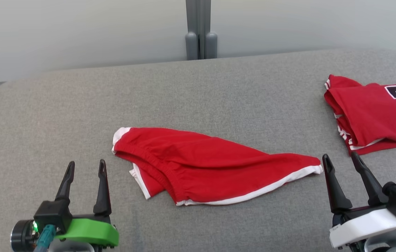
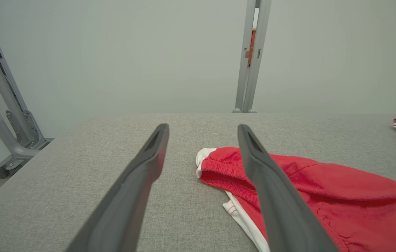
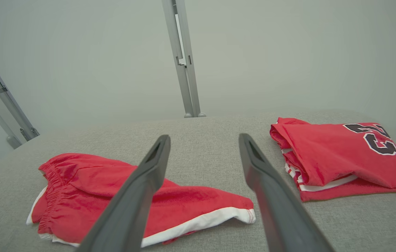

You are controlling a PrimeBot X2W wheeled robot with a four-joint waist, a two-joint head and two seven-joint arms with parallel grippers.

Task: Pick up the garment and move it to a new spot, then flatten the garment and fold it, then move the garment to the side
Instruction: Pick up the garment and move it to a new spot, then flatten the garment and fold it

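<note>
The garment (image 1: 205,164) is a pair of red shorts with white trim, lying crumpled in the middle of the grey padded table (image 1: 198,91). The same garment (image 2: 324,189) fills the lower right of the left wrist view, and the garment (image 3: 121,192) sits lower left in the right wrist view. My left gripper (image 1: 86,165) rests open at the lower left, a short way left of the waistband. At the lower right my right gripper (image 1: 340,157) stands open, just right of the white hem tip. Neither gripper touches the cloth.
A folded red jersey (image 1: 376,112) with dark numerals lies at the table's right edge, also visible as the jersey (image 3: 341,154) in the right wrist view. A grey metal post (image 1: 200,31) stands behind the table. Metal frame legs (image 2: 8,115) flank the left side.
</note>
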